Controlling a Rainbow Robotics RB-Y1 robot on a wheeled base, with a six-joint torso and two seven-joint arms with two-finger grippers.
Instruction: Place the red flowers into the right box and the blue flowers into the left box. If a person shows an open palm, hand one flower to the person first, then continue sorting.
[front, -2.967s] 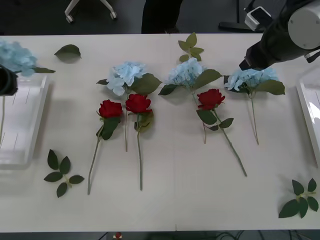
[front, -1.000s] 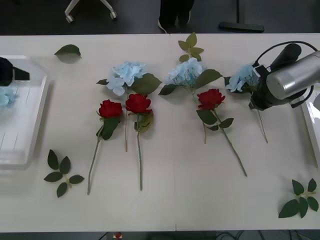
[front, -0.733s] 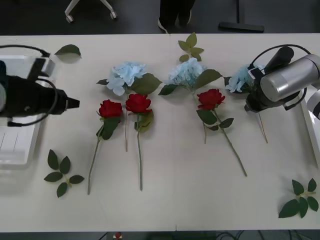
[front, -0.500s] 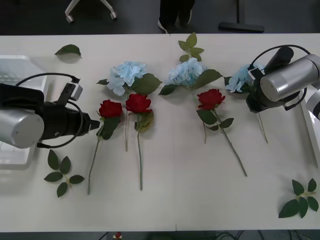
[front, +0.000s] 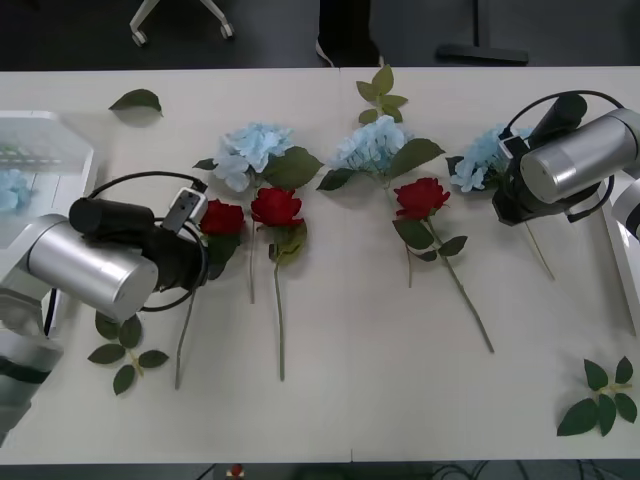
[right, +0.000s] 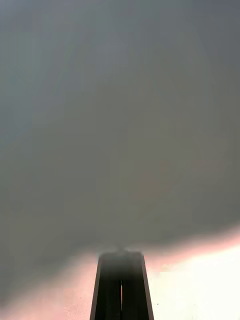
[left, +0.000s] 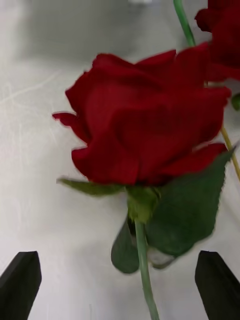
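Sorting scene: a white table with flowers in a row.
Left box: at the far left edge, one blue flower lying inside.
Left gripper: fingers spread wide, one on each side of the stem of the leftmost red rose, just below its bloom, not touching.
Middle: two blue flowers on the far side, two more red roses nearer.
Right gripper: fingers pressed together; its arm covers the stem of the rightmost blue flower, so I cannot tell what they pinch.
Right box: at the right edge.
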